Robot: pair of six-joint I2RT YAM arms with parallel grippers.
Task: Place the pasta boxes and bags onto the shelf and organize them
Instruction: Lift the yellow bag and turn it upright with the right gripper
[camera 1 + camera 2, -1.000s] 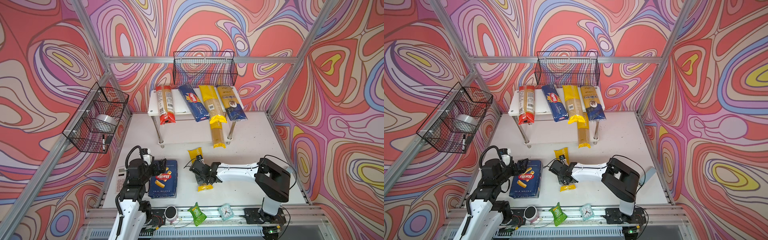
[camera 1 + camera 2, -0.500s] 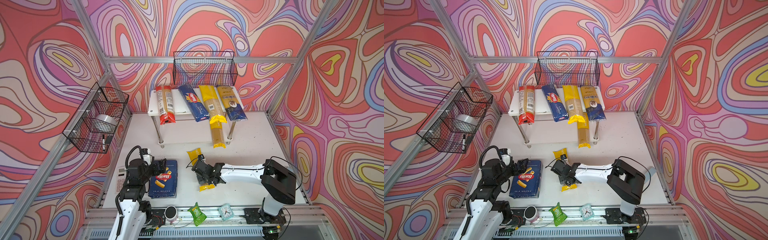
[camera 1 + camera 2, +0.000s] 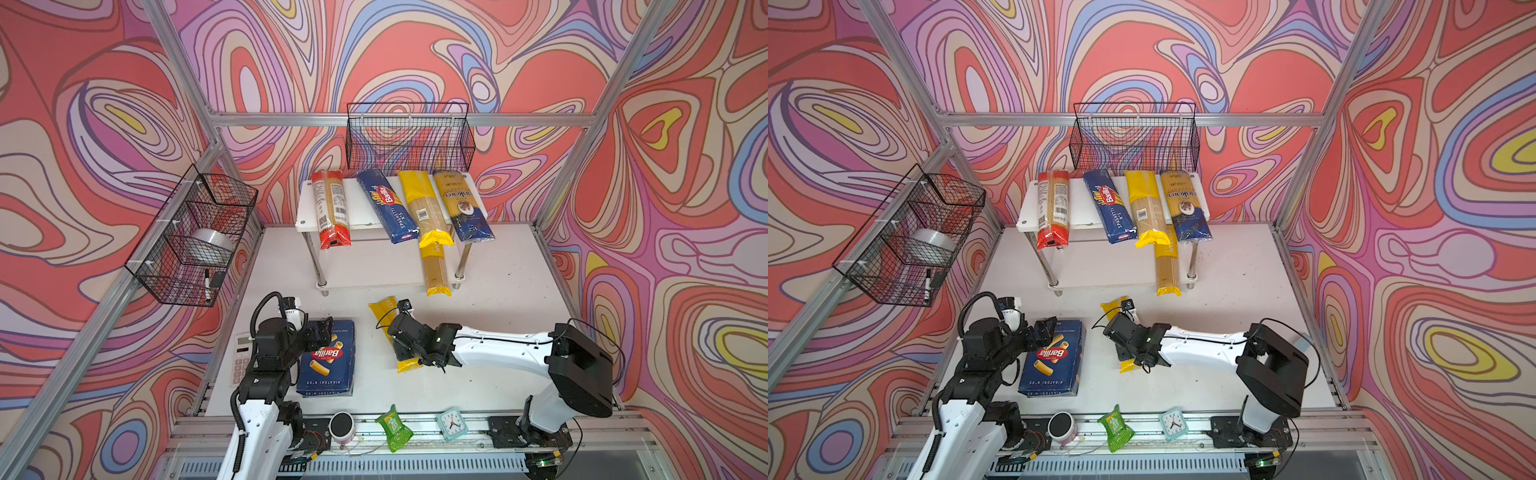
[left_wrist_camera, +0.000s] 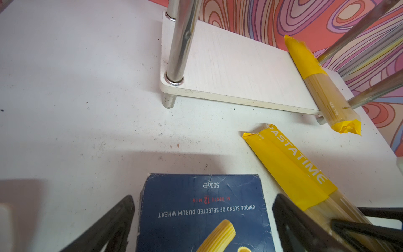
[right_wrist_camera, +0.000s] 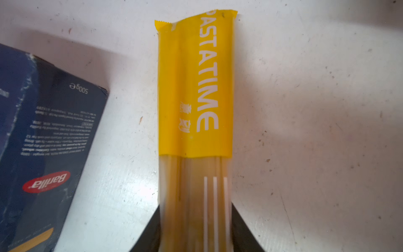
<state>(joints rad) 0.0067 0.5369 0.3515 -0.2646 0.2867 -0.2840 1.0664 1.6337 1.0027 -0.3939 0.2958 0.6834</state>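
— One yellow packet (image 5: 194,87), clear-windowed, spaghetti inside?
— Held just above the table (image 3: 498,270) before the shelf (image 3: 361,266). Read "PASTATIME" in white. Sat pinched in the jaws of the right gripper (image 5: 195,209).
— Left gripper (image 4: 204,197)?
— Gaped wide astride the Barilla box (image 3: 328,357).

Right tool (image 5: 195,207) jaws drawing in from a wider gap, fingers now against both long sides of the yellow PASTATIME packet (image 5: 194,87) just above the surface (image 3: 498,291), right arm's elbow (image 3: 579,365) swinging out toward the surface's right edge
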